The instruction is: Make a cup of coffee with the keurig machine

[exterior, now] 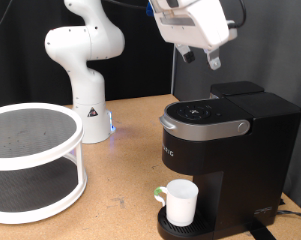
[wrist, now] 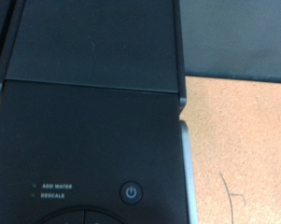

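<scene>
Keurig machine [exterior: 225,150] is the landmark: one unit, lid down, sitting on the wooden table [exterior: 120,150] toward the exterior view's right, its right side running close to the frame edge. One cup [exterior: 180,202], white, upright on the drip tray at the machine's base, under the brew head, handle pointing to the exterior view's left. One gripper [exterior: 199,56], hanging above the machine's top panel with clear air between them, touching nothing, holding nothing; its fingers are small and dark against the background, so I cannot tell how wide they stand. Arm comes in from the top of the frame, wrist housing tilted, fingers pointing down at the lid. Wrist view looks straight down on the machine [wrist: 89,112]: lid seam, power button [wrist: 131,192], "add water / descale" labels (fingers not visible there), bare table just beside the machine's edge. Left of the machine: one white robot base [exterior: 85,65] at the back, one white two-tier round rack [exterior: 30,160] at the front, open table between rack and machine.
</scene>
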Robot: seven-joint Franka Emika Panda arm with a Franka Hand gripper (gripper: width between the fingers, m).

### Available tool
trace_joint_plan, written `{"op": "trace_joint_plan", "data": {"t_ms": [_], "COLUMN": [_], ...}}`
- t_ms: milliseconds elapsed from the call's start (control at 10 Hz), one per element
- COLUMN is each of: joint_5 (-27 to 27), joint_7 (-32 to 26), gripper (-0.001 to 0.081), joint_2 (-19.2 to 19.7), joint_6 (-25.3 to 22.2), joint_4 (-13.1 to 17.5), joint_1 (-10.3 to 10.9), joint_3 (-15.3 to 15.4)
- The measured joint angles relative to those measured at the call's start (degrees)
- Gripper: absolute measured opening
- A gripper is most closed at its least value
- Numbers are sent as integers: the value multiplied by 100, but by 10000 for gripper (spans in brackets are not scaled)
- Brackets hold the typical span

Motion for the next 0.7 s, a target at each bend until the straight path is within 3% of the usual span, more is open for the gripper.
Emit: {"op": "trace_joint_plan", "data": {"t_ms": [500,600,700], "joint_5": [-293,-293,-276], "joint_7": [-58,-146,-231], "gripper": [803,696,696], "joint_2": [392,416,421], "joint_6": [423,527,598], "joint_4": [-93,-167,-244], "joint_1": [0,0,2], "joint_3": [67,77,83]}}
